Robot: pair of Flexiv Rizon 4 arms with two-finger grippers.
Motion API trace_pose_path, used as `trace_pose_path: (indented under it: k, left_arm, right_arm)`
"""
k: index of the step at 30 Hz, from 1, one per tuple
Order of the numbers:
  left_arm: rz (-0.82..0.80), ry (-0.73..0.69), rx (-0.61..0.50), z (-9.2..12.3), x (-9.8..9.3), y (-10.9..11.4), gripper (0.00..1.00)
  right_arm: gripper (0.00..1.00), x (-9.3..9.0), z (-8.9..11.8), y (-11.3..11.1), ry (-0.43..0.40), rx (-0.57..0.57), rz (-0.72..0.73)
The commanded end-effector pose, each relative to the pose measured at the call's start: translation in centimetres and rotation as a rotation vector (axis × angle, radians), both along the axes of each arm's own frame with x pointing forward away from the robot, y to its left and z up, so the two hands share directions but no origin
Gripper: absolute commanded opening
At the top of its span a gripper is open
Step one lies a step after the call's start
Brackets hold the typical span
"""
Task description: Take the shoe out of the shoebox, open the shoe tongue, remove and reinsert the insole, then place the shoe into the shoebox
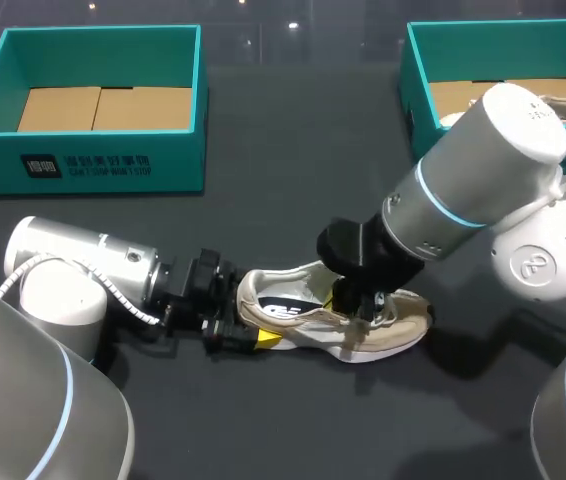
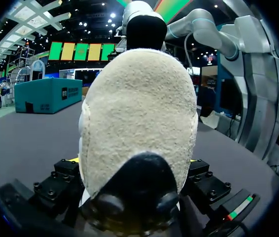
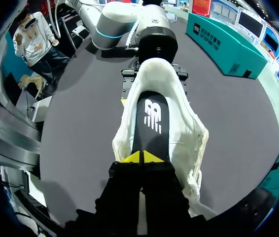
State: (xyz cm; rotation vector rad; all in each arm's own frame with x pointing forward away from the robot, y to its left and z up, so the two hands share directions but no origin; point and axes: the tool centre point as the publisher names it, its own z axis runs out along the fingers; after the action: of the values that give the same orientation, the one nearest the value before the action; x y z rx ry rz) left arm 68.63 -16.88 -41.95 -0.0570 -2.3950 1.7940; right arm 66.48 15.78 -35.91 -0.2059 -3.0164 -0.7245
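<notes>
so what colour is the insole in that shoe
The insole is black with a white logo, best seen in the right wrist view.

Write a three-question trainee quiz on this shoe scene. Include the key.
1. True or false: the shoe lies on the table, outside both the left shoebox and the right shoebox.
2. Which part of the shoe sits in the left claw? A) toe B) heel C) laces
3. What colour is the insole lying in the shoe?
Key: 1 true; 2 B; 3 black.
</notes>
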Motion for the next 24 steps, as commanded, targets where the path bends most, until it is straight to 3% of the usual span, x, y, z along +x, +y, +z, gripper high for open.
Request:
trace_pose_path:
  k: [1,7,12,24]
  left_arm:
    - [0.0,0.0,0.001,-0.1,0.0,0.1,0.0]
    - [0.0,0.0,0.001,-0.1,0.0,0.1,0.0]
    - [0.0,0.0,0.001,-0.1,0.0,0.1,0.0]
    - [0.0,0.0,0.001,-0.1,0.0,0.1,0.0]
  right_arm:
    - [0.0,0.1,0.5,2.4,-0.011,-0.265,-0.07]
    - [0.0,0.5,0.4,3.3,-0.04,-0.369,-0.121]
    - [0.23,1.2,-0.7,3.0,-0.015,-0.406,-0.147]
    - [0.35,2.5,-3.3,1.1,0.049,-0.446,-0.218]
